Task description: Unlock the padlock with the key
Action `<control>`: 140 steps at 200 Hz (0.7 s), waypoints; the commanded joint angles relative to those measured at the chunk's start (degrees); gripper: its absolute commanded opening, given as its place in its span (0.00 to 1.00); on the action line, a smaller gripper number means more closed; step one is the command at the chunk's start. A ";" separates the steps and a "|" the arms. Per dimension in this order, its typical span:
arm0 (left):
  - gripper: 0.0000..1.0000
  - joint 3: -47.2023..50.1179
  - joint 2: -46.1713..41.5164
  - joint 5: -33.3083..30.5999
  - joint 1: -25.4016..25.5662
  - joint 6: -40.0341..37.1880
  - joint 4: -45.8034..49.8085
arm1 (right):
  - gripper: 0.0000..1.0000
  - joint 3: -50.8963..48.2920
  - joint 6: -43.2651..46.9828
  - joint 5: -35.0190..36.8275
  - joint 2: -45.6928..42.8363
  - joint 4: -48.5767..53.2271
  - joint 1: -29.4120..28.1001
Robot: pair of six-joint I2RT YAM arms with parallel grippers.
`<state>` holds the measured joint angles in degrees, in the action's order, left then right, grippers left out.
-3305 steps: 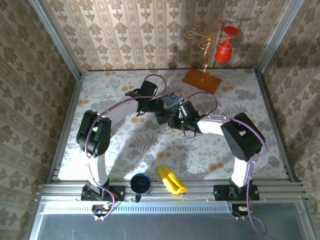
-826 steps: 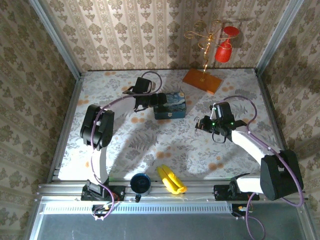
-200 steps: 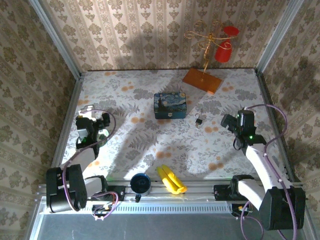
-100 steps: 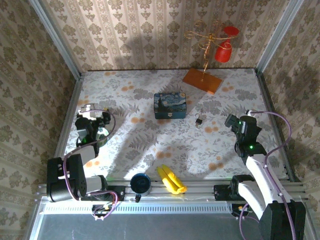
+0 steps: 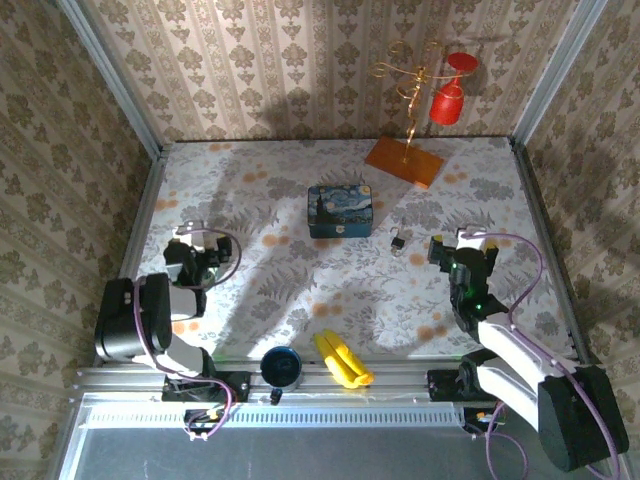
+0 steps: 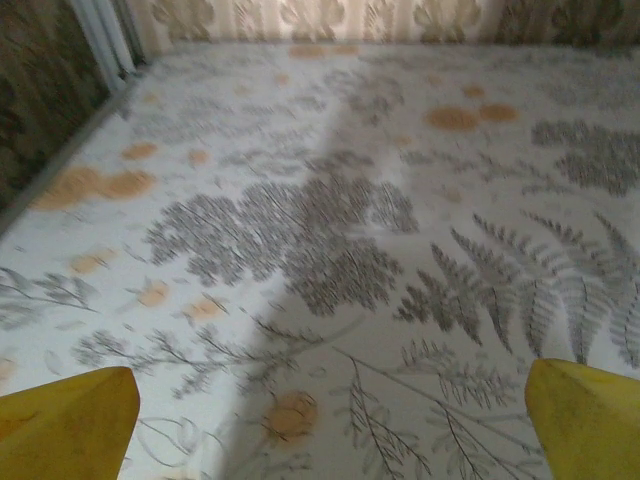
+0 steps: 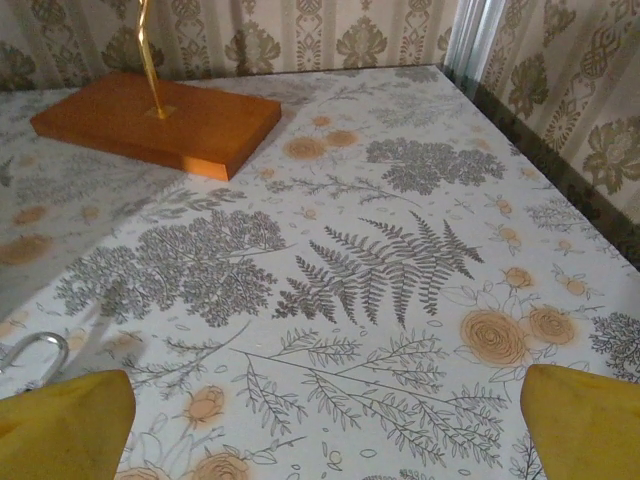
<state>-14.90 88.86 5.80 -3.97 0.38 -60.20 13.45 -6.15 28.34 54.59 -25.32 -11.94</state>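
The padlock (image 5: 399,240) is a tiny silver-and-dark piece lying on the flowered table just right of the blue painting-printed box (image 5: 340,211). A silver loop (image 7: 20,352) at the left edge of the right wrist view may be its shackle. I cannot make out the key as a separate thing. My right gripper (image 5: 458,244) (image 7: 325,420) stands open low over the table, right of the padlock and apart from it, with nothing between its yellow fingertips (image 7: 60,420). My left gripper (image 5: 203,243) (image 6: 330,420) is open over bare cloth at the left side, far from the box.
A gold wire stand with a red cup (image 5: 445,90) rises from an orange wooden base (image 5: 403,161) (image 7: 160,120) at the back right. Bananas (image 5: 343,360) and a dark blue cup (image 5: 282,367) sit at the near edge. Papered walls close in both sides.
Both arms, earlier at the box, have drawn back to their sides with the padlock left on the table. Over the last second the right gripper shifted left and the left arm folded in.
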 commanded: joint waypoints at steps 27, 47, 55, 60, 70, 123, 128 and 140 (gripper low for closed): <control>1.00 -3.98 0.56 1.06 0.71 -1.37 -0.04 | 1.00 0.68 6.71 1.20 9.94 -18.11 -0.18; 1.00 -6.10 0.31 -0.21 1.71 -2.27 4.44 | 1.00 1.07 7.44 0.26 14.21 -22.84 -0.15; 1.00 -6.15 0.32 -0.42 1.77 -2.32 4.72 | 1.00 1.06 7.47 -0.15 15.76 -25.04 -0.16; 1.00 -6.20 0.39 -0.40 1.84 -2.27 4.62 | 1.00 1.06 7.59 -0.43 16.68 -26.23 -0.18; 1.00 -6.19 0.29 -0.15 1.76 -2.27 4.60 | 1.00 1.13 7.92 -1.60 18.37 -28.33 -0.23; 1.00 -6.37 0.26 1.47 1.64 -2.80 5.03 | 1.00 0.34 11.01 -4.48 29.44 -40.34 0.01; 1.00 -6.44 0.27 1.68 1.64 -2.84 5.12 | 1.00 0.35 11.08 -4.87 30.45 -41.40 0.15; 1.00 -6.71 0.34 3.70 1.66 -3.48 5.64 | 1.00 -0.17 11.16 -4.68 31.36 -43.51 0.26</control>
<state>-20.40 89.89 6.39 -2.33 -1.34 -55.46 13.54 3.22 24.84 83.66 -59.92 -11.90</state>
